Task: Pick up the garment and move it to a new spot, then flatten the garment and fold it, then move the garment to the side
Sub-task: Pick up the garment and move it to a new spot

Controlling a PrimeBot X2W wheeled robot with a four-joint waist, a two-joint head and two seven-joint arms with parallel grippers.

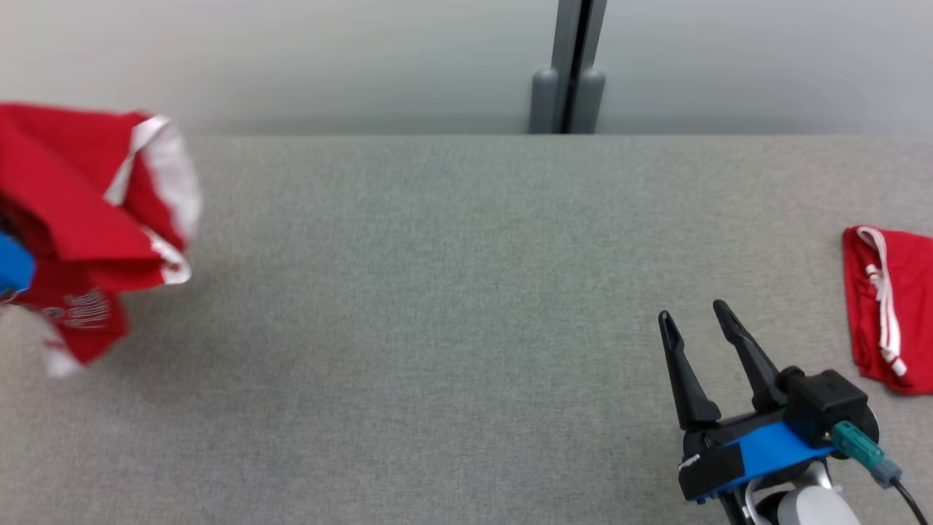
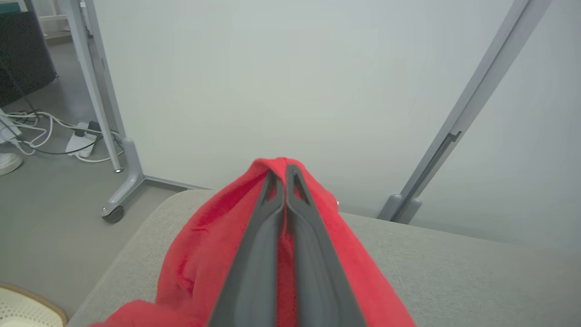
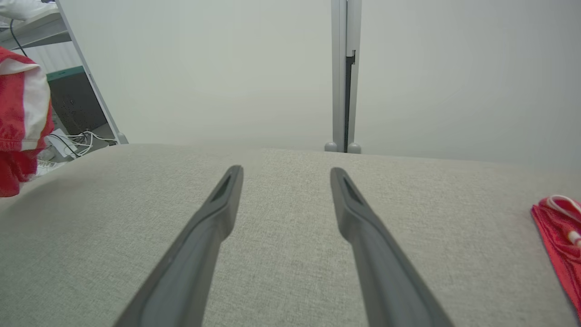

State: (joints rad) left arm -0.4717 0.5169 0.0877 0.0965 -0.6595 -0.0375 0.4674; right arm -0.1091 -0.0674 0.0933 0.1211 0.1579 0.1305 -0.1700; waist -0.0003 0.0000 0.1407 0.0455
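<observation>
Two red items are recorded at this inspection. At the far left, the garment (image 1: 87,211), red with white trim, is found clamped between the jaws of the left gripper (image 2: 284,175), which are pressed together on a fold of cloth. The fabric is draped down both sides of the fingers and appears lifted off the table (image 1: 437,306), though contact at its lowest hem cannot be confirmed. Between the two grippers, grey table covering is noted. The right gripper (image 1: 692,311) is seen low over the table, jaws standing wide apart with nothing between them. Well to the right of those jaws, a folded red piece (image 1: 885,306) with a white drawstring is seen lying flat. The pick-up is judged done and the relocation in hand. Flattening, folding and setting aside are judged outstanding.
</observation>
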